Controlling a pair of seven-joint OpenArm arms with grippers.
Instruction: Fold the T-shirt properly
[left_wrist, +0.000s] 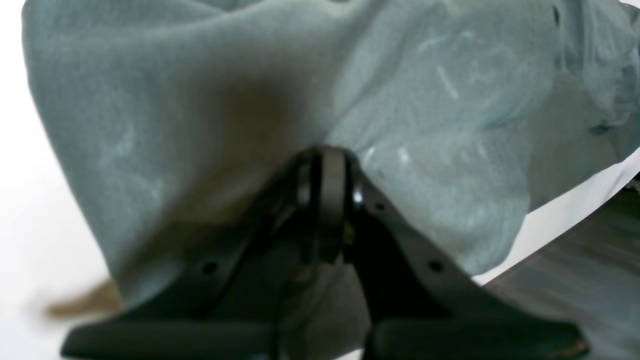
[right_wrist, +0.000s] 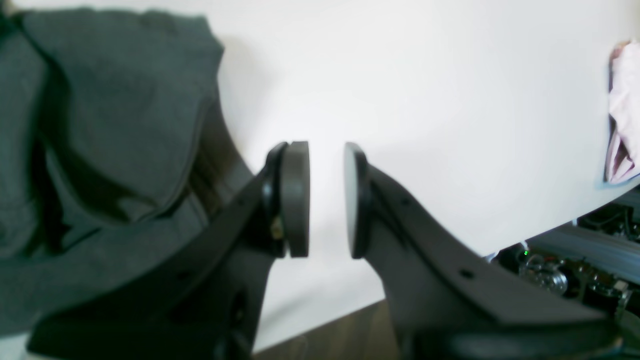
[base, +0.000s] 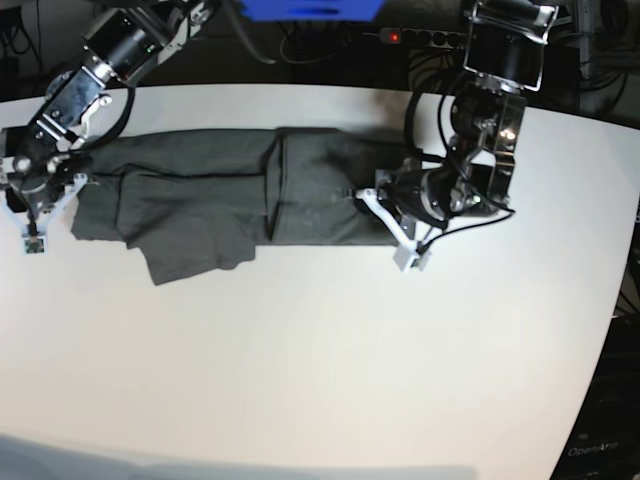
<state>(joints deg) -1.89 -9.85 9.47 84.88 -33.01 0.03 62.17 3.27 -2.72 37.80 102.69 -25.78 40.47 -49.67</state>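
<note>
The dark grey T-shirt lies stretched across the back half of the white table, partly folded, with a flap hanging toward the front at its left. My left gripper holds the shirt's right part above the table. In the left wrist view its pads are pressed together and the T-shirt creases toward them in a tent. My right gripper sits just off the shirt's left end. It stands slightly open over bare table with nothing between its pads, and the T-shirt lies beside it.
The white table stretches wide in front of the shirt. A pale pink cloth shows at the table's edge in the right wrist view, with cables and electronics below the edge. A power strip lies behind the table.
</note>
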